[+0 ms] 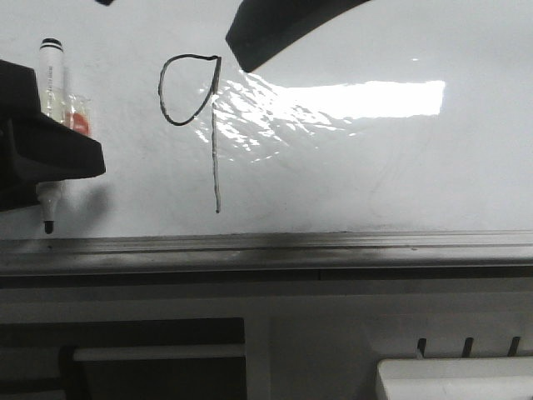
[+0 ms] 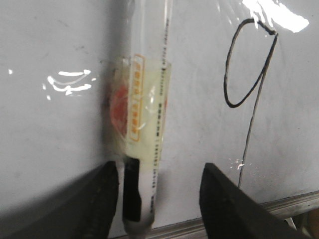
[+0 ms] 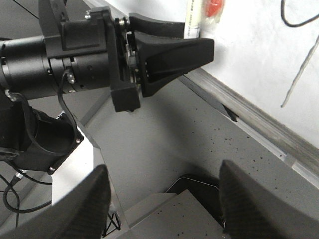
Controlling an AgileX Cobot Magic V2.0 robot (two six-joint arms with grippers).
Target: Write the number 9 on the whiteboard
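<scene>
The number 9 (image 1: 216, 158) is drawn in thin black line on the whiteboard (image 1: 375, 167), a rounded loop with a long straight tail. It also shows in the left wrist view (image 2: 225, 84) and the right wrist view (image 3: 299, 79). A white marker pen (image 1: 52, 75) with a black cap end lies on the board left of the 9, tip toward the frame edge. My left gripper (image 2: 159, 172) is open; the pen (image 2: 147, 109) lies between its fingers, next to one finger. My right gripper (image 3: 163, 169) is open and empty, off the board.
A grey metal frame edge (image 1: 266, 246) runs along the board's near side. Pale furniture with dark slots (image 1: 450, 367) stands below it. A black curved arm part (image 1: 275, 29) hangs over the board's far side. The left arm's black body (image 3: 75, 55) fills part of the right wrist view.
</scene>
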